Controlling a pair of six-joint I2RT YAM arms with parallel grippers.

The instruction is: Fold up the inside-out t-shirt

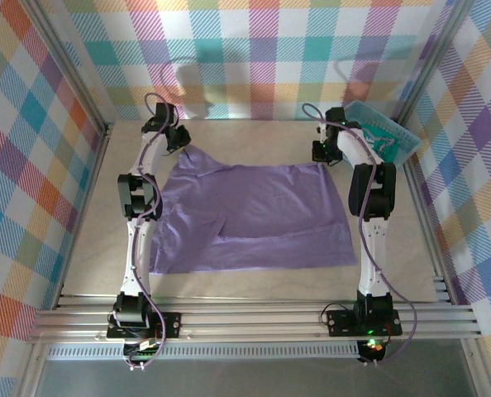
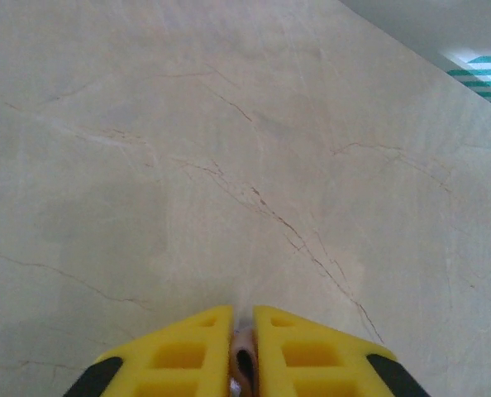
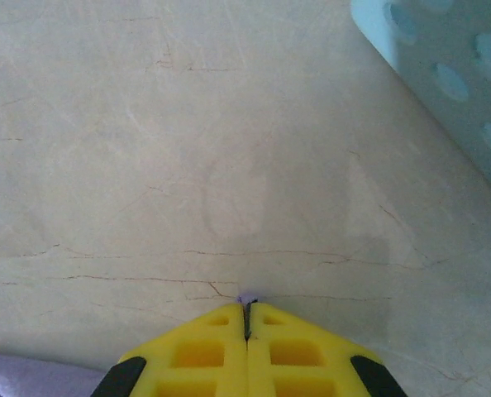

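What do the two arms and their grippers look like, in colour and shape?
The left arm and right arm have white links and black joints, with a purple cable along each. The left gripper and right gripper each have two yellow wedge-shaped fingers with rectangular hollows and black outer corners.

The pale counter (image 1: 254,277), marbled with thin dark veins, carries a lavender t-shirt (image 1: 262,215) spread flat, its far corners reaching the left tool (image 1: 185,150) and the right tool (image 1: 321,155). A teal basket (image 1: 388,136) stands just right of the right tool.
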